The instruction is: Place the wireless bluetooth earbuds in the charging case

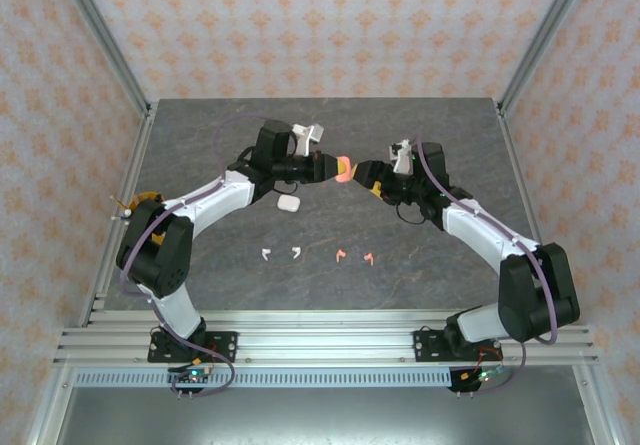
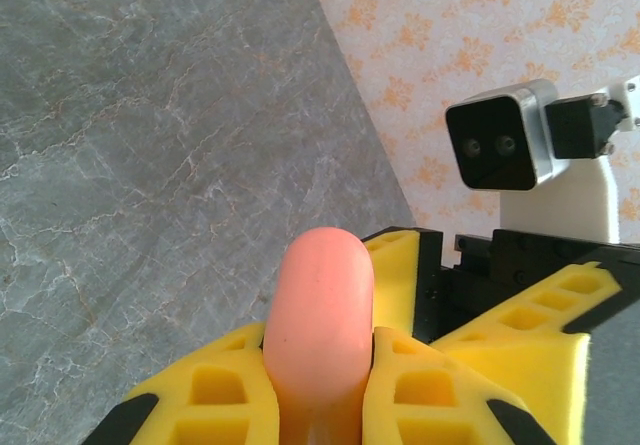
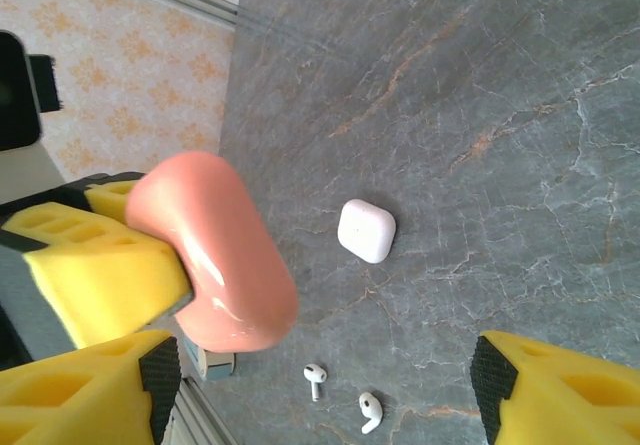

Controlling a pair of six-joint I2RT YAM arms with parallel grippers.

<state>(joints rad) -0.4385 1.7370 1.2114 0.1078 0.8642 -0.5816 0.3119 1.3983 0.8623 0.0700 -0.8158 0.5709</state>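
Note:
My left gripper [image 1: 333,168] is shut on a coral-pink charging case [image 1: 344,171], held closed above the table's middle. In the left wrist view the case [image 2: 320,310] stands up between my yellow fingers [image 2: 230,385]. My right gripper [image 1: 368,177] faces it from the right, open, with nothing gripped. From the right wrist view the pink case [image 3: 215,255] sits just off my right gripper's [image 3: 320,400] left finger [image 3: 85,390]. Two white earbuds [image 1: 266,254] [image 1: 297,253] and two coral-pink earbuds [image 1: 341,256] [image 1: 369,258] lie in a row on the table nearer the arms.
A closed white charging case [image 1: 289,203] rests on the grey marble table [image 1: 200,145] below the left wrist; it also appears in the right wrist view as the white case [image 3: 366,230], with the white earbuds [image 3: 315,377] [image 3: 370,412] below it. Aluminium frame posts [image 1: 110,45] flank the table.

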